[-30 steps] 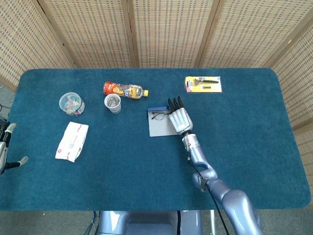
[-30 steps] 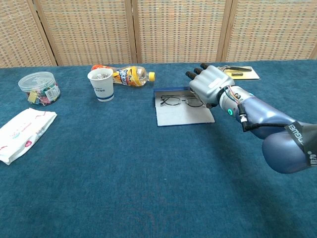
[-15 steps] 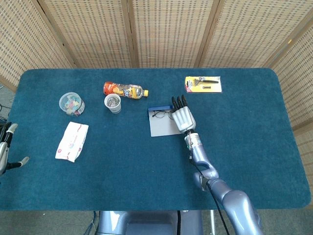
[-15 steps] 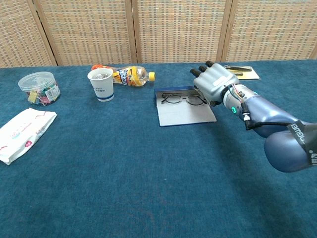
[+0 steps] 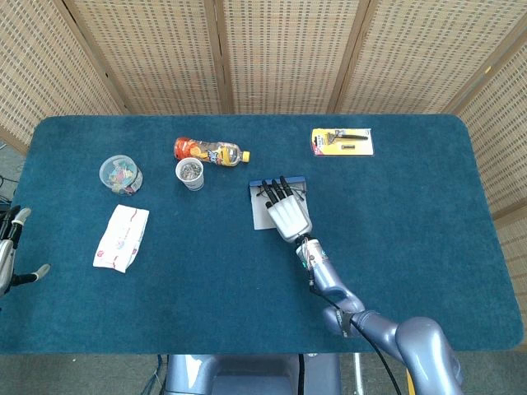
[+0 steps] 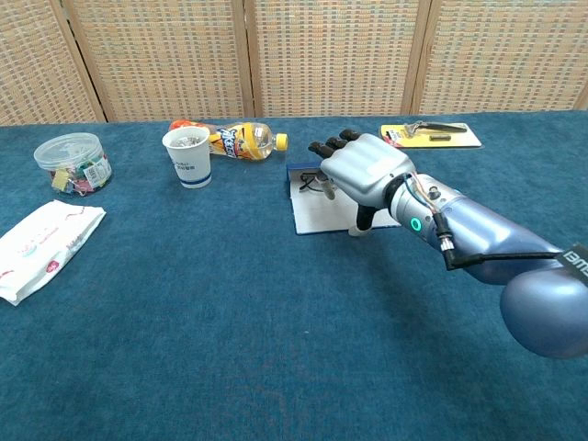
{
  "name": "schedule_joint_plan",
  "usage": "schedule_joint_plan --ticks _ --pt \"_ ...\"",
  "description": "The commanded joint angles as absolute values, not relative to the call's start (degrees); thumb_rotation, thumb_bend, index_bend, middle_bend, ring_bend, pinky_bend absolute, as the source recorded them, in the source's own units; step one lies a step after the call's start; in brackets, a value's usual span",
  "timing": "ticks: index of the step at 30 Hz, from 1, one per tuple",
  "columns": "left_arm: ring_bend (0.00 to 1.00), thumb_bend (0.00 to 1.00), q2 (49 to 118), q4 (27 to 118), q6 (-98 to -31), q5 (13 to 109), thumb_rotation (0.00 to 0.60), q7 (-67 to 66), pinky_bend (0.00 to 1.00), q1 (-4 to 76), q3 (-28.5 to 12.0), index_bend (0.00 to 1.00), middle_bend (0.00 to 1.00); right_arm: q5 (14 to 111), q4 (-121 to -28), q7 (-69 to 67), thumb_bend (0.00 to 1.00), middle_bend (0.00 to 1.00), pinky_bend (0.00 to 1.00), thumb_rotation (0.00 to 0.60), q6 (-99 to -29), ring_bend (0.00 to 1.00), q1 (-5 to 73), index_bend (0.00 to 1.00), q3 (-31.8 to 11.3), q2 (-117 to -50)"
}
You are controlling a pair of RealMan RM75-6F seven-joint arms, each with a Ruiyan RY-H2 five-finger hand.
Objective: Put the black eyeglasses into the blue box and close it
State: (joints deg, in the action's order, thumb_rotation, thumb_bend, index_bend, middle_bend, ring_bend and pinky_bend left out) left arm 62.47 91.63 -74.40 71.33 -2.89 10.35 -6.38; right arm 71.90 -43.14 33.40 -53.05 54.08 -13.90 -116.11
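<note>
From the head view we look down on a dark blue carpeted surface (image 5: 412,247) backed by woven screens. Near the centre of the frame lies the blue box (image 5: 262,216), open and flat, its pale inside showing. The black eyeglasses (image 5: 265,192) lie inside it along the upper edge, mostly covered by our right hand (image 5: 286,210), which is spread flat above the box with its dark fingers (image 5: 274,189) apart and pointing toward the top of the frame; we cannot tell whether they touch the glasses. At the left edge, low in the frame, only part of our left hand (image 5: 11,247) shows, and we cannot tell how its fingers lie. In the upper left are a plastic tub (image 5: 121,174), a paper cup (image 5: 190,173), a lying bottle (image 5: 209,151) and, lower, a white packet (image 5: 122,237); a carded tool (image 5: 342,141) sits upper right. From the chest view the right hand (image 6: 364,175) hovers palm down over the box (image 6: 317,213) at centre frame, fingers spread, thumb hanging down toward the pale lining. Only a bit of the eyeglasses (image 6: 313,181) shows just left of the fingers. The cup (image 6: 187,156) and bottle (image 6: 241,140) are upper left, the tub (image 6: 73,163) and packet (image 6: 44,237) far left.
</note>
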Motion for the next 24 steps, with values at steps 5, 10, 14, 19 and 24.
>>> schedule_joint_plan --ticks 5,10,14,19,24 --pt "0.00 0.00 62.30 91.49 -74.35 71.36 0.600 -2.37 0.00 10.25 -6.36 0.00 0.00 71.12 -45.43 37.19 0.10 0.00 0.00 0.600 -52.94 0.00 53.86 0.38 -13.70 -116.16" --pt "0.00 0.00 62.27 91.41 -74.09 71.19 0.600 -2.33 0.00 10.34 -6.40 0.00 0.00 70.09 -47.17 39.53 0.16 0.00 0.00 0.600 -52.37 0.00 53.45 0.38 -13.69 -115.02" --pt "0.00 0.00 62.30 91.46 -74.06 71.24 0.600 -2.46 0.00 10.39 -6.37 0.00 0.00 69.35 -47.17 40.23 0.16 0.00 0.00 0.600 -51.92 0.00 53.37 0.38 -13.80 -114.92" --pt "0.00 0.00 62.39 91.44 -74.02 71.16 0.600 -2.59 0.00 10.41 -6.36 0.00 0.00 69.20 -45.57 40.46 0.20 0.00 0.00 0.600 -51.56 0.00 53.61 0.38 -13.67 -115.54" --pt "0.00 0.00 62.42 91.43 -74.01 71.05 0.600 -2.69 0.00 10.43 -6.39 0.00 0.00 69.42 -44.10 40.33 0.23 0.00 0.00 0.600 -51.35 0.00 53.91 0.38 -13.48 -116.08"
